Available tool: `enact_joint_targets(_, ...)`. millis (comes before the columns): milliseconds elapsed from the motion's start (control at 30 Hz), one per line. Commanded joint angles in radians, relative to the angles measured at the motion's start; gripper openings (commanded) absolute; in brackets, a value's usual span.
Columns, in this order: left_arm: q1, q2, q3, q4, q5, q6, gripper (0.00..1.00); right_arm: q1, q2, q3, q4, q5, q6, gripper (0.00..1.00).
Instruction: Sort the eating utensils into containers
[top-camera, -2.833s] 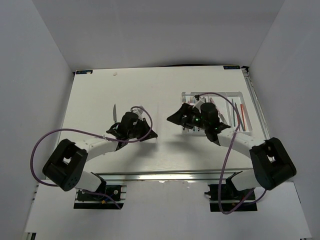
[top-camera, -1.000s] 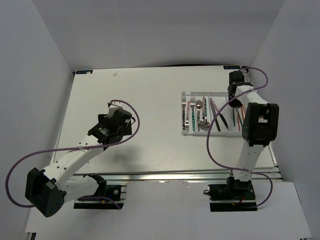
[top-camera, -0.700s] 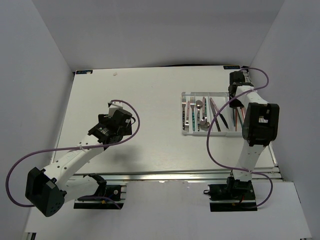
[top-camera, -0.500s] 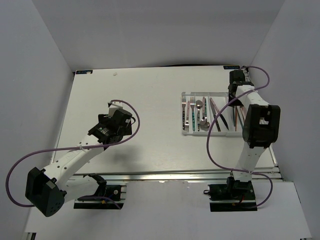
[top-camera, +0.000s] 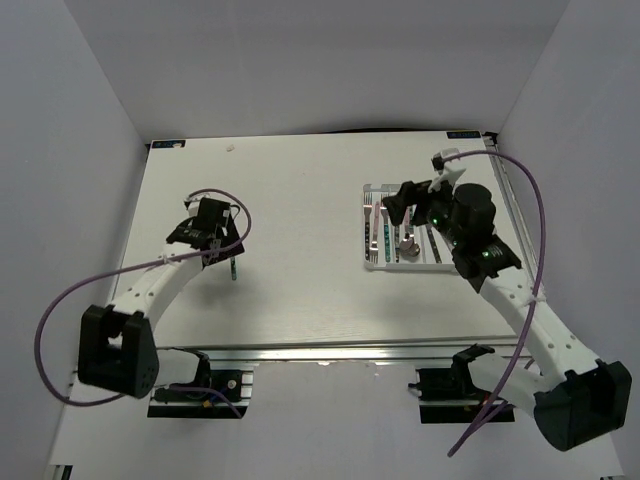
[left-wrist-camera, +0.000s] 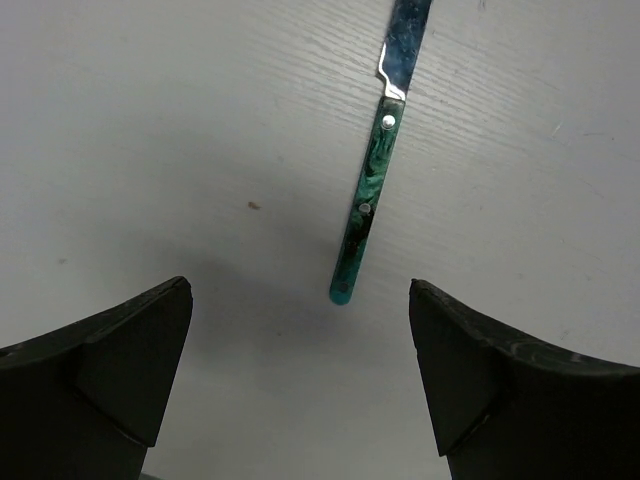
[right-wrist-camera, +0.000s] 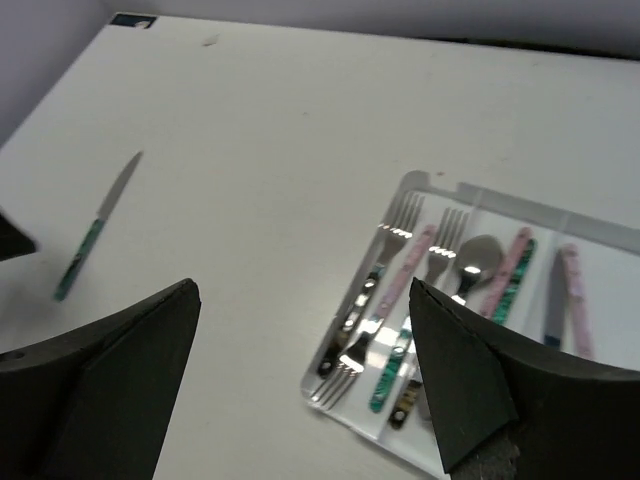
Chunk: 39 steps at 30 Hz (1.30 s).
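A teal-handled knife (left-wrist-camera: 368, 205) lies flat on the white table, seen too as the knife (top-camera: 232, 266) and the knife (right-wrist-camera: 95, 230). My left gripper (left-wrist-camera: 300, 385) hovers open just short of its handle end, touching nothing; from above this gripper (top-camera: 212, 240) is at the left. My right gripper (right-wrist-camera: 300, 385) is open and holds nothing, above the table beside the white tray (right-wrist-camera: 428, 182). From above, this gripper (top-camera: 398, 208) is over the tray's (top-camera: 368, 263) left part. Forks (right-wrist-camera: 385, 262), spoons and pink and teal handled pieces lie in the tray's compartments.
The right arm's body (top-camera: 470, 225) covers the tray's right half from above. White walls enclose the table on three sides. A purple cable (top-camera: 80, 290) loops off the left arm.
The right arm swung from the tray's far right corner to above its left part, and its jaws stayed open. The left arm shifted back and left; the knife now shows beside it.
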Motion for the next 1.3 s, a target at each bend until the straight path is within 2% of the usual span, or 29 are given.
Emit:
enact_joint_targets(0, 0.036, 0.102, 0.067, 0.028, 0.155, -0.014, 0.98, -0.010, 0.016, -0.073, 0.184, -0.249, 0.141, 0.89)
enact_joint_targets(167, 0.067, 0.305, 0.135, 0.057, 0.215, -0.023, 0.95, 0.002, -0.002, -0.087, 0.113, -0.285, 0.158, 0.89)
enact_joint_targets(233, 0.070, 0.392, 0.162, 0.061, 0.219, -0.030, 0.87, 0.002, -0.037, -0.119, 0.120, -0.288, 0.159, 0.89)
enact_joint_targets(267, 0.070, 0.417, 0.167, 0.063, 0.218, -0.034, 0.81, 0.002, -0.050, -0.128, 0.128, -0.286, 0.159, 0.89)
enact_joint_targets(300, 0.070, 0.438, 0.167, 0.063, 0.219, -0.040, 0.67, 0.002, -0.074, -0.134, 0.129, -0.286, 0.158, 0.89)
enact_joint_targets(367, 0.070, 0.483, 0.150, 0.072, 0.225, -0.049, 0.50, 0.002, -0.096, -0.145, 0.126, -0.295, 0.152, 0.89)
enact_joint_targets(467, 0.068, 0.510, 0.101, 0.104, 0.253, -0.063, 0.35, 0.002, -0.128, -0.166, 0.142, -0.283, 0.162, 0.89)
enact_joint_targets(533, 0.061, 0.514, 0.075, 0.136, 0.278, -0.070, 0.31, 0.002, -0.140, -0.192, 0.194, -0.265, 0.199, 0.89)
enact_joint_targets(567, 0.058, 0.517, 0.051, 0.144, 0.294, -0.072, 0.14, 0.002, -0.139, -0.218, 0.223, -0.280, 0.246, 0.89)
enact_joint_targets(600, 0.051, 0.517, 0.043, 0.150, 0.299, -0.072, 0.03, 0.002, -0.128, -0.231, 0.279, -0.309, 0.270, 0.89)
enact_joint_targets(733, 0.012, 0.480, 0.004, 0.156, 0.297, -0.083, 0.00, 0.002, -0.097, -0.286, 0.416, -0.413, 0.380, 0.89)
enact_joint_targets(833, -0.007, 0.348, -0.063, 0.262, 0.526, -0.078, 0.00, 0.002, -0.090, -0.360, 0.563, -0.383, 0.481, 0.89)
enact_joint_targets(900, -0.016, 0.189, -0.129, 0.349, 0.643, -0.104, 0.00, 0.002, -0.053, -0.343, 0.551, -0.357, 0.549, 0.89)
enact_joint_targets(1000, -0.039, 0.031, -0.211, 0.490, 0.780, -0.154, 0.00, 0.008, 0.050, -0.325, 0.556, -0.379, 0.668, 0.89)
enact_joint_targets(1033, -0.044, -0.043, -0.224, 0.515, 0.807, -0.170, 0.00, 0.016, 0.080, -0.315, 0.567, -0.384, 0.749, 0.89)
enact_joint_targets(1167, -0.062, -0.071, -0.236, 0.610, 1.009, -0.222, 0.00, 0.118, 0.215, -0.277, 0.689, -0.387, 0.817, 0.89)
enact_joint_targets(1267, -0.082, -0.085, -0.249, 0.734, 1.118, -0.288, 0.00, 0.198, 0.281, -0.223, 0.715, -0.372, 0.821, 0.89)
